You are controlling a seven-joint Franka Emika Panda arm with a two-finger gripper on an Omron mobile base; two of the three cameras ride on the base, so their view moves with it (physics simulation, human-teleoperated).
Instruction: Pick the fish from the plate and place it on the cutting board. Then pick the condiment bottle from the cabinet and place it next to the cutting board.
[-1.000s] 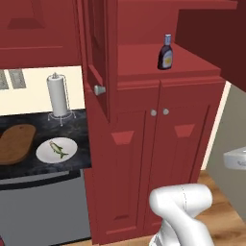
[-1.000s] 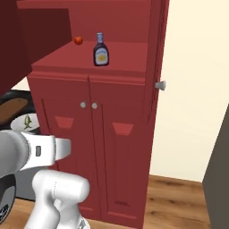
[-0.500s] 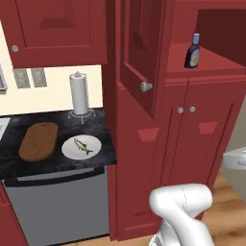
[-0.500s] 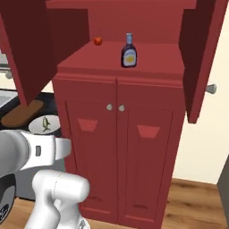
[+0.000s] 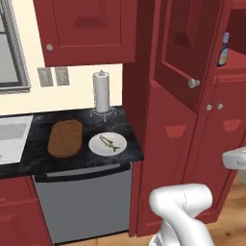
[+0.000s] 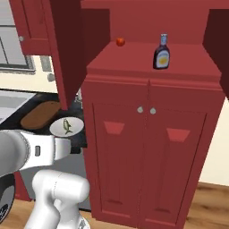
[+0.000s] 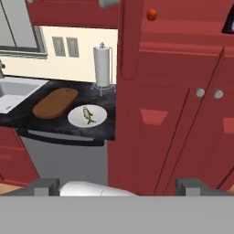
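Fish (image 7: 87, 115) lies on the plate (image 7: 75, 119), well beyond the wide-spread gripper (image 7: 117, 185).

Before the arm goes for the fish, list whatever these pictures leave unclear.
- Condiment bottle: in the left base view the open cabinet door hides at most a thin edge of it; the right base view shows it whole.
- Cutting board: right base view, the hanging door covers its far end.
- Fish: too small to tell head from tail.
- Small red thing on the cabinet shelf: too small to name.
- Gripper: open, tips wide apart.
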